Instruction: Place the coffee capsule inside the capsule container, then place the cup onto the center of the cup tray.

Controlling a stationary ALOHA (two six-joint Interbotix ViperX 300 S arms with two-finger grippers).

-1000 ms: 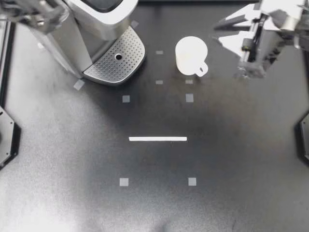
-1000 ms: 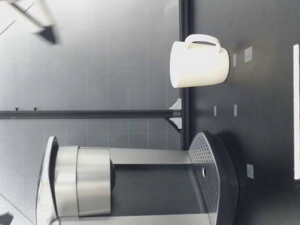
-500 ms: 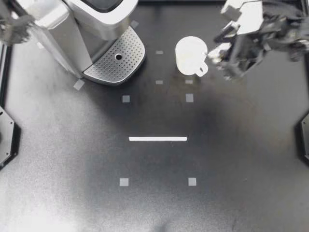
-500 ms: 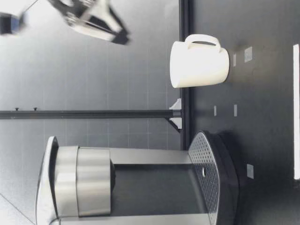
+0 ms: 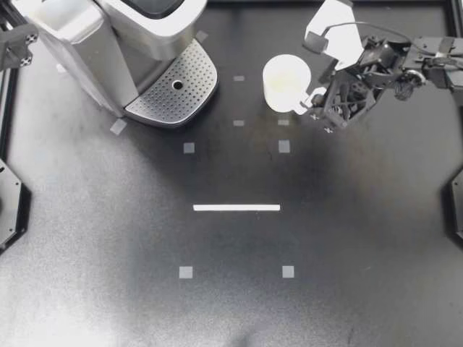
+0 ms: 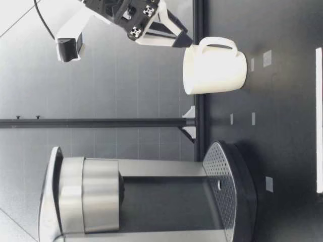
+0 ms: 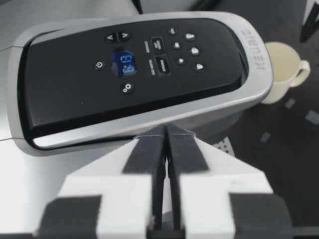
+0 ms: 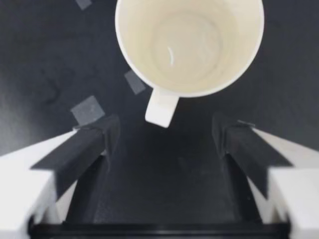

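- Cup point(image 5: 285, 82): white, upright and hollow side up on the dark worktop point(image 5: 231, 311), well apart from the cup tray point(image 5: 173, 90) of the coffee machine point(image 5: 137, 40); its inside looks bare in the right wrist view.
- The handle point(image 5: 309, 100) points toward the right gripper point(image 5: 324, 108), which is spread wide. In the right wrist view the handle lies ahead of that gripper point(image 8: 164, 130) and touches neither of its fingers point(image 8: 94, 142).
- From table height the right gripper point(image 6: 181, 36) hangs above the cup's handle side, with its tip close to the rim (contact cannot be judged there).
- The left arm point(image 5: 16, 45) is cut off at the worktop's edge in the top view. Its wrist view shows the left gripper point(image 7: 166, 137) pressed shut on nothing, above the machine's control panel.
- The machine's top and rear run out of the top view, so its lid area cannot be seen.
- The panel carries a lit blue display point(image 7: 122, 63) with small icon buttons, and there is lettering point(image 7: 253, 47) on the silver rim.
- Open worktop lies between cup and cup tray, marked only by small tape squares point(image 5: 239, 123). A white tape strip point(image 5: 236, 207) lies nearer the middle.
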